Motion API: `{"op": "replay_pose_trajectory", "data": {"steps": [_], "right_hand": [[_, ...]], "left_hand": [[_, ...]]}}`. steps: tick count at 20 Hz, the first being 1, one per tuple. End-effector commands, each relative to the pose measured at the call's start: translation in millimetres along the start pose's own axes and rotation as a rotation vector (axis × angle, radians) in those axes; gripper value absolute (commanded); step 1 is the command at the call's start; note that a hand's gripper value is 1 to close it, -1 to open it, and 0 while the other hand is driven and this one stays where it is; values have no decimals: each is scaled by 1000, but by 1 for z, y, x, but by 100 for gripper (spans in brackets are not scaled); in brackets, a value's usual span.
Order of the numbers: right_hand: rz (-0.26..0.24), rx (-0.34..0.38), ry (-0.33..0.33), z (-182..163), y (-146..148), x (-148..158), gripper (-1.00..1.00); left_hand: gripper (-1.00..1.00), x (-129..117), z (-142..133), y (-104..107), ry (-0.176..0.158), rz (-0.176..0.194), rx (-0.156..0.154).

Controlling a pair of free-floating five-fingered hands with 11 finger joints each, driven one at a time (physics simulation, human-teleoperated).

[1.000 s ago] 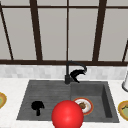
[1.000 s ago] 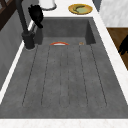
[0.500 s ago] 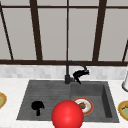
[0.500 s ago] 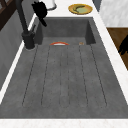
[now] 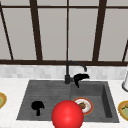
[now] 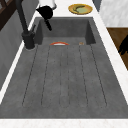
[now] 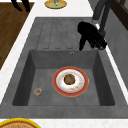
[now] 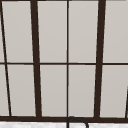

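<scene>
In the front view, the right hand (image 5: pixel 80 77) is hovering just beside the black faucet (image 5: pixel 68 72), at the back edge of the sink basin (image 5: pixel 106 100), its fingers hanging loosely downward and holding nothing. The left hand (image 5: pixel 37 106) is floating low in front of the counter; whether its fingers are spread or curled I cannot tell. A red ball (image 5: pixel 67 115) is showing in front of the sink, partly covering a red-rimmed plate (image 5: pixel 86 106) with a brown piece of food on it. Yellow dishes are lying on the counter at the far left (image 5: pixel 2 99) and far right (image 5: pixel 123 110).

In the left side view, the right hand (image 6: pixel 45 13) is hanging above the basin's far corner, close to the faucet (image 6: pixel 25 27), one finger pointing down. The plate's rim (image 6: pixel 59 43) is peeking over the basin edge, and a yellow dish (image 6: pixel 80 8) is resting on the counter beyond.

In the right side view, the right hand (image 7: pixel 90 36) is hovering over the back of the basin near the faucet, fingers relaxed and drooping. The plate (image 7: pixel 70 81) is lying on the basin floor with the brown food (image 7: pixel 69 79) at its middle, and a small round thing (image 7: pixel 38 91) is lying apart from it.

In the upper view, the faucet's curved top (image 8: pixel 76 120) is showing below the window frame (image 8: pixel 35 62).
</scene>
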Motion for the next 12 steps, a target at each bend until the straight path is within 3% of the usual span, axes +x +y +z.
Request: {"op": "replay_pose_trajectory", "data": {"steps": [1,7,9,12], "right_hand": [[-13,75,-50,0,3,-16,-100],[-40,124,-108,-6,16,-35,-100],[-59,108,-131,-9,19,-35,-100],[-62,125,-108,-14,20,-38,-100]], "left_hand": [[0,0,0,0,0,0,0],[0,0,0,0,0,0,0],[0,0,0,0,0,0,0],[0,0,0,0,0,0,0]]}}
